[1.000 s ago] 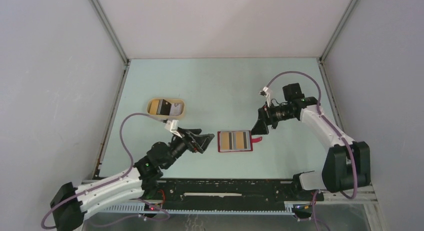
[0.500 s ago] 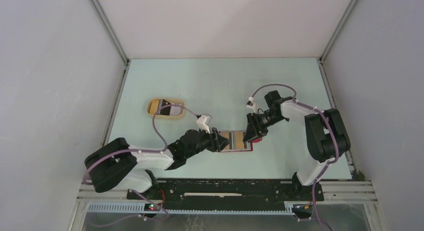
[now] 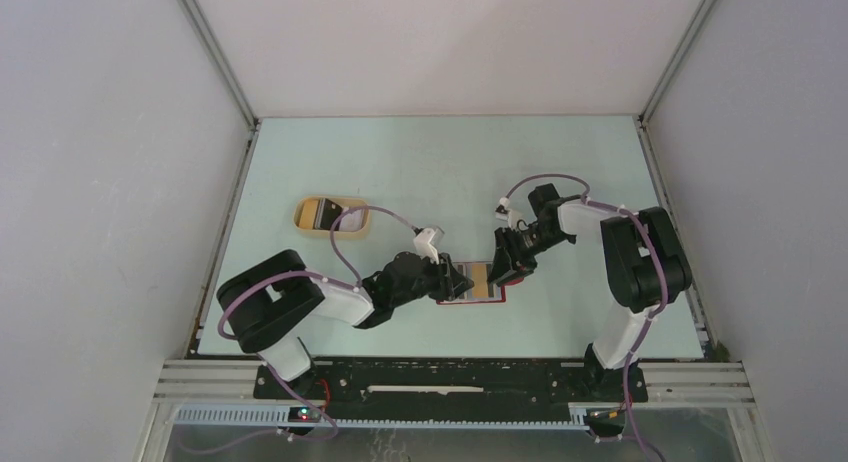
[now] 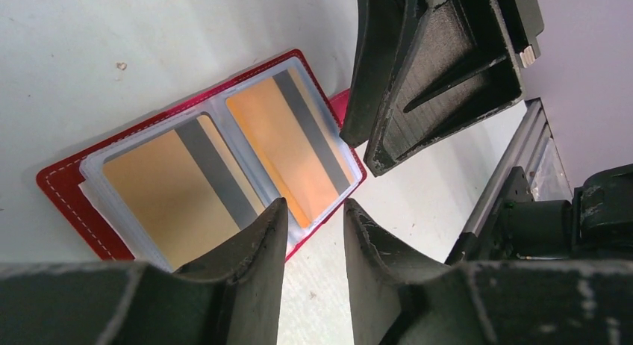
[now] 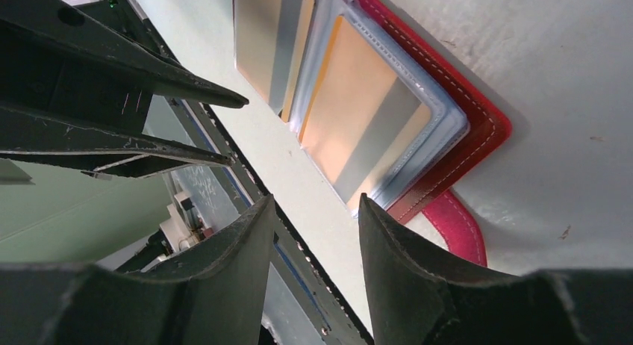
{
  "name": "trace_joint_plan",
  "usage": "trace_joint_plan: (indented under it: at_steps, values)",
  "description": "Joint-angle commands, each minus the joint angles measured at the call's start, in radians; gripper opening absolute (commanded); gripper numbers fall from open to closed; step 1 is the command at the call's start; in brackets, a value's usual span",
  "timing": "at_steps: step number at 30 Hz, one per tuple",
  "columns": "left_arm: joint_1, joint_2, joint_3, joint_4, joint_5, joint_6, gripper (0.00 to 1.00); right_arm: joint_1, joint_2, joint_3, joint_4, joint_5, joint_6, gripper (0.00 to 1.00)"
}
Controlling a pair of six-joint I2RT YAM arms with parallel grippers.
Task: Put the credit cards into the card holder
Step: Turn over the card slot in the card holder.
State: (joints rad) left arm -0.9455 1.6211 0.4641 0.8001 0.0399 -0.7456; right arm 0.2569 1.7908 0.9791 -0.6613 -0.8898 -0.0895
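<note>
Overhead: the open red card holder (image 3: 486, 285) lies centre, between the left gripper (image 3: 460, 281) and right gripper (image 3: 505, 271). A tray (image 3: 303, 214) sits far left.

Left wrist: 2 golden cards (image 4: 168, 184) fill its sleeves; jaws parted, empty.

Right wrist: jaws parted, empty, beside its corner.

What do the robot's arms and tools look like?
The left arm and right arm have white links and bulky black joints. A mauve cable loops along each. The left tool and right tool each have two black, tapered, scuffed fingers.
</note>
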Motion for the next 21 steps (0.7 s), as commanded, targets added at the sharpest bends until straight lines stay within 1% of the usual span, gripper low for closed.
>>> trace_joint_plan:
  at_steps: [1, 9, 16, 21]
  values:
    - [0.01, 0.034, 0.04, 0.047, 0.02, -0.023, 0.38, -0.007, 0.025, 0.03, 0.013, 0.01, 0.027, 0.54]
    - [0.011, 0.097, 0.052, 0.058, 0.035, -0.044, 0.39, -0.01, 0.059, 0.043, 0.01, 0.014, 0.04, 0.54]
    - [0.019, 0.121, 0.054, 0.062, 0.052, -0.06, 0.4, -0.003, 0.07, 0.055, 0.0, 0.001, 0.036, 0.54]
    - [0.024, 0.139, 0.054, 0.077, 0.065, -0.073, 0.4, 0.008, 0.071, 0.06, -0.003, 0.006, 0.036, 0.57]
